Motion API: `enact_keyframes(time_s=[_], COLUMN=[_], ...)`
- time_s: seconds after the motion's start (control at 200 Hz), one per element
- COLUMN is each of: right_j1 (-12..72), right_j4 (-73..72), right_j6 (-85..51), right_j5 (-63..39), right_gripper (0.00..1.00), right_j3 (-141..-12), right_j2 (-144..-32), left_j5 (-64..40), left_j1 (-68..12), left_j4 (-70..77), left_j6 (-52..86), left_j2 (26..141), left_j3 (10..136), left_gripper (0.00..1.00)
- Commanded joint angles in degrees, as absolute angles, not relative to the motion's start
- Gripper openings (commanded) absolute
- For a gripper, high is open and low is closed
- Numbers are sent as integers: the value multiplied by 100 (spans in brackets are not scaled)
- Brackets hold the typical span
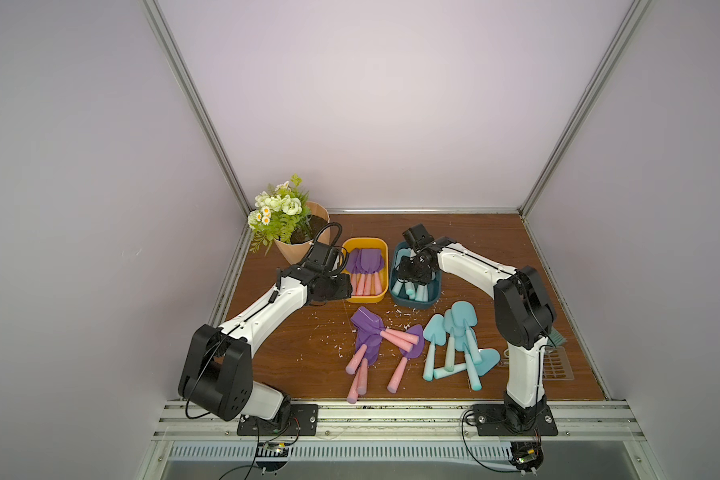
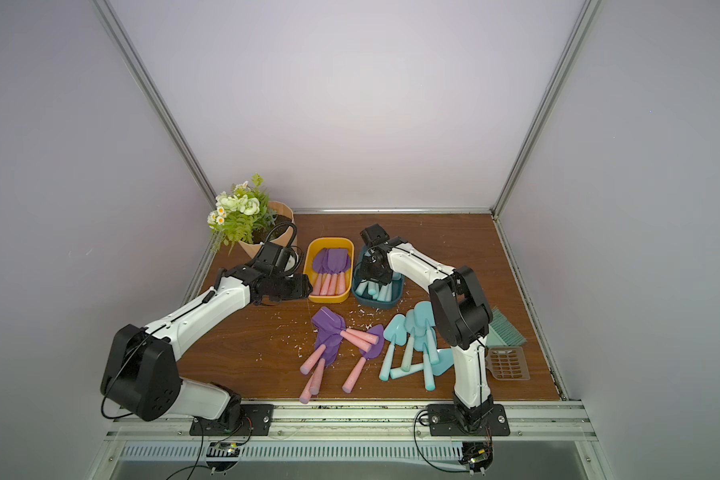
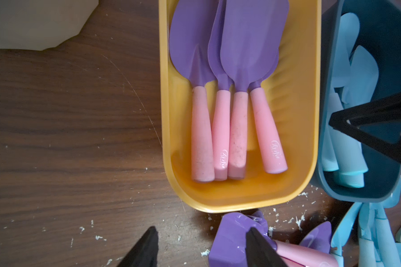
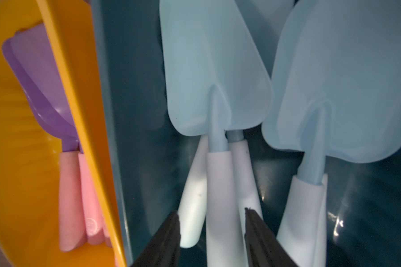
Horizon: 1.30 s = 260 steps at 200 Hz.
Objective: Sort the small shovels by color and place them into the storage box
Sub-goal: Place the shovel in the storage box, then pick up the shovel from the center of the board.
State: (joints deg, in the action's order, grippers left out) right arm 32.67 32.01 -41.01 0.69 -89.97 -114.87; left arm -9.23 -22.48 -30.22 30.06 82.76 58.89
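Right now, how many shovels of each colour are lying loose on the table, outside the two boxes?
Purple-bladed shovels: 6
Turquoise shovels: 5, as far as the overlapping pile lets me count
Total: 11

potted flowers (image 1: 281,212): back-left corner | beige slotted scoop (image 2: 508,365): right edge | green brush (image 2: 508,328): behind scoop | white flakes (image 3: 298,220): scattered near centre
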Motion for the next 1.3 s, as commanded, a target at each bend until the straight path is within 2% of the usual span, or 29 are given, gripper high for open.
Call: enact_keyframes(time_s=[0.0, 0.285, 0.465, 0.816, 1.106, 1.196, 1.296], right_j1=[3278, 3278, 3274, 3278, 3259, 3246, 3243], right_j4=[3440, 3526, 3592, 3415, 3254, 3202, 3150], right_j6=[-4134, -3796, -3563, -3419, -3330, -3313, -3302], right_j5=[324, 817, 1028, 889, 800, 774, 739], right_gripper=[56, 55, 56, 56, 56, 56, 56], right_j3=[-9141, -9043, -8962, -8380, -8010, -7922, -7843], right_j2=[-11297, -10701, -10376, -10093, -9944, -9890, -9841], left_j5=[-940, -680, -857, -1034, -1030, -1038, -1030], left_j1=[-2370, -3074, -3167, -4274, -4773, -4889, -4921], left_j4=[-3172, -3328, -3467, -4075, -4271, -4271, -4271], left_j6=[3022, 3165, 3282, 3611, 4236, 4373, 4480], left_j2=[8200, 8347, 8231, 8062, 7682, 7664, 7630], left_j3=[5786, 6006, 5787, 5225, 4875, 4770, 4649], left_gripper=[62, 64, 64, 65, 66, 63, 53])
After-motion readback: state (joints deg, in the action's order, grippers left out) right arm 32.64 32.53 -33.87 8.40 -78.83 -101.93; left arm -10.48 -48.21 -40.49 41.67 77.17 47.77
